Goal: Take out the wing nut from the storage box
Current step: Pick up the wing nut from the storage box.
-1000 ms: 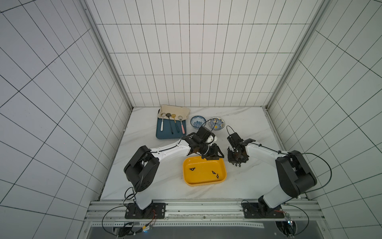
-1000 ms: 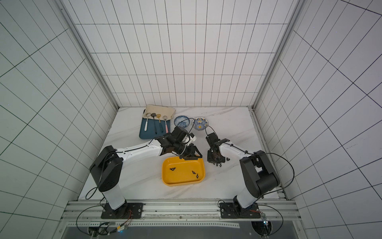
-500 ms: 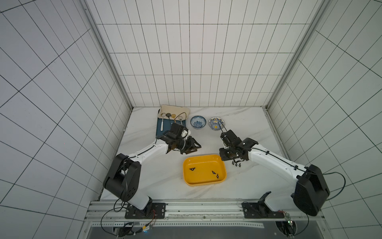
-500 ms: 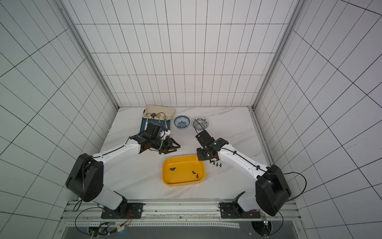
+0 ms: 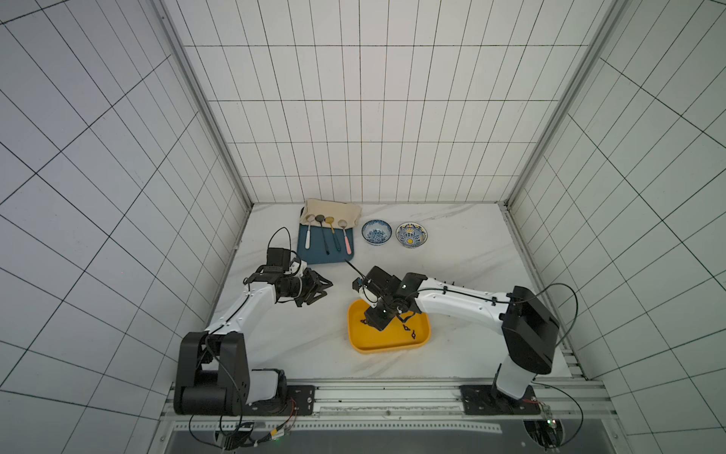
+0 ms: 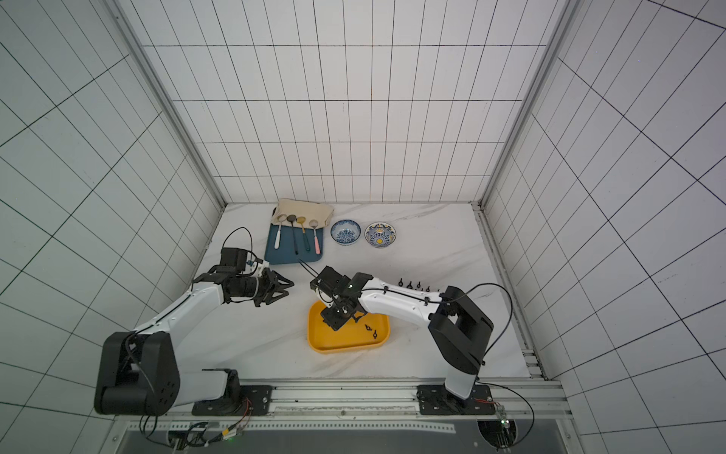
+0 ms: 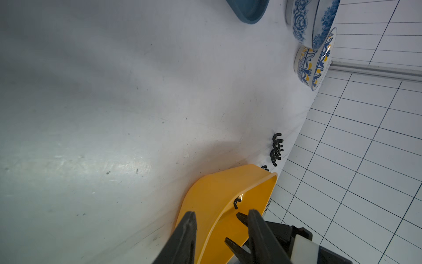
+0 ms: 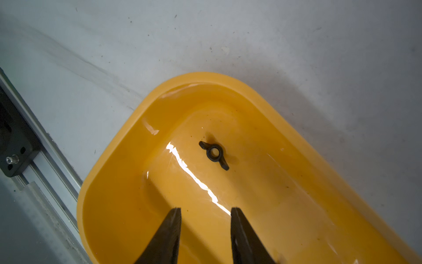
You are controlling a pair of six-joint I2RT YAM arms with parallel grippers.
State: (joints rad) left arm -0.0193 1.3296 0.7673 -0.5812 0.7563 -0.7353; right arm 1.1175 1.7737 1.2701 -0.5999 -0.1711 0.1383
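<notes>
The yellow storage box (image 5: pixel 393 342) (image 6: pixel 345 341) lies near the table's front. Three black wing nuts show in it: one (image 8: pixel 214 154) (image 5: pixel 363 322) at its left end and two (image 5: pixel 408 331) (image 6: pixel 372 331) near its right end. My right gripper (image 5: pixel 373 321) (image 8: pixel 206 209) hangs over the box's left part, open and empty, its tips a short way from the left nut. My left gripper (image 5: pixel 324 291) (image 7: pixel 222 213) hovers open and empty left of the box, pointing at it.
Several wing nuts (image 6: pixel 409 283) (image 7: pixel 276 148) lie in a row on the table behind my right arm. At the back are a dark-blue tray (image 5: pixel 326 255) with several spoons, a beige cloth (image 5: pixel 334 208) and two patterned bowls (image 5: pixel 376 232) (image 5: pixel 411 234).
My right arm swung from the table right of the box to above the box's left part, and its jaws opened. My left arm drew back leftward from the box's far edge.
</notes>
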